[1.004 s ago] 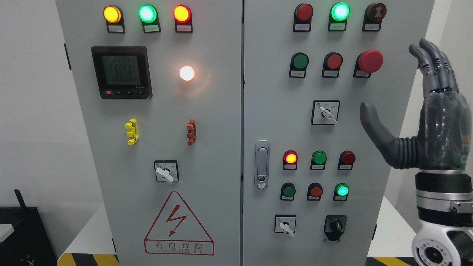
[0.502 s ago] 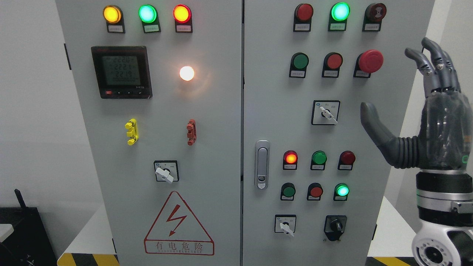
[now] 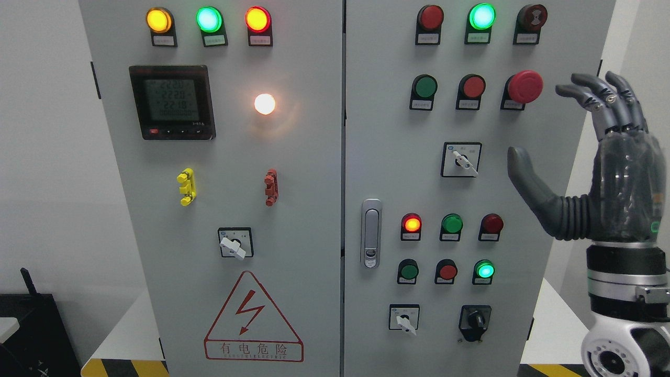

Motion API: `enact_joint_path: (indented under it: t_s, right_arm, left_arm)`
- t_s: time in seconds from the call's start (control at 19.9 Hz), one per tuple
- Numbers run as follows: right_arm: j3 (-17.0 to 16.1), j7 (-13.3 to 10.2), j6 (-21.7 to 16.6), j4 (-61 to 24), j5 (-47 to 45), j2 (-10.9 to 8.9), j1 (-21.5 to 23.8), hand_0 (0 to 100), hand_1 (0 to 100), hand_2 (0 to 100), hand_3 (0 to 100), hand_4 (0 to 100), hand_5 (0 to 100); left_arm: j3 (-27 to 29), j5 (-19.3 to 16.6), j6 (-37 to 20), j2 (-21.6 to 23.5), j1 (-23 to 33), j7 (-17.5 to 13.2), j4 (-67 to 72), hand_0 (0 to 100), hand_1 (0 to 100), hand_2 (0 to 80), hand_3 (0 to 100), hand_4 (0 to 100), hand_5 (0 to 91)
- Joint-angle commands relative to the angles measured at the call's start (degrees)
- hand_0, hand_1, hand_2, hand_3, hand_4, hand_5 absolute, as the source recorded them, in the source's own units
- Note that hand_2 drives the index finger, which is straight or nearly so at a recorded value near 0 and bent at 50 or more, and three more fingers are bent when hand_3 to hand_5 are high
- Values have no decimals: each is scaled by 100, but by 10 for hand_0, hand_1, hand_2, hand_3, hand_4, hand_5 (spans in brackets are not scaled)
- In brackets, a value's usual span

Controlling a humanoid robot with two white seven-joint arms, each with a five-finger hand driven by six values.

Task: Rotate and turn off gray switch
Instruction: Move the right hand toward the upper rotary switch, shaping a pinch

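Note:
A grey rotary switch sits on the right door of the grey cabinet, its white handle pointing down-right. My right hand is raised at the cabinet's right edge, a short way right of that switch and not touching it. The thumb sticks out to the left and the fingers bend leftward above it, holding nothing. Similar grey switches sit lower on the right door and on the left door. The left arm does not show.
A red mushroom stop button lies just left of my fingertips. Lit and unlit lamps and push buttons fill both doors, with a black rotary switch at the bottom right. A door latch stands at the centre, a meter display top left.
The right hand's fingers have bent from upright towards the left, over the cabinet face, and the whole hand has edged slightly left. The switches and lamps are unchanged.

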Motion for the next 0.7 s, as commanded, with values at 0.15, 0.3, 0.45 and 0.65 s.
enact_joint_path:
  t_s: [0.15,0.3,0.45,0.65]
  right_arm:
    - [277,2,274,66,2,34,27,253,348,337,785,740,889]
    - [383,-6,353,110,2,52,71,293,318,395,829,829,985]
    - [471,-15,511,127,80,149,106,230,282,459,861,880,1000]
    - [655,-6,1091,198,257,140,124,154,291,507,896,909,1000]
  left_arm:
    - [-9,0,3,0,0,1,79,120,389,0,0,0,0]
    - [-9,0,3,0,0,1,79,120,389,0,0,0,0]
    - [-9,0,3,0,0,1,79,120,389,0,0,0,0]
    - [-9,0,3,0,0,1,79,120,389,0,0,0,0]
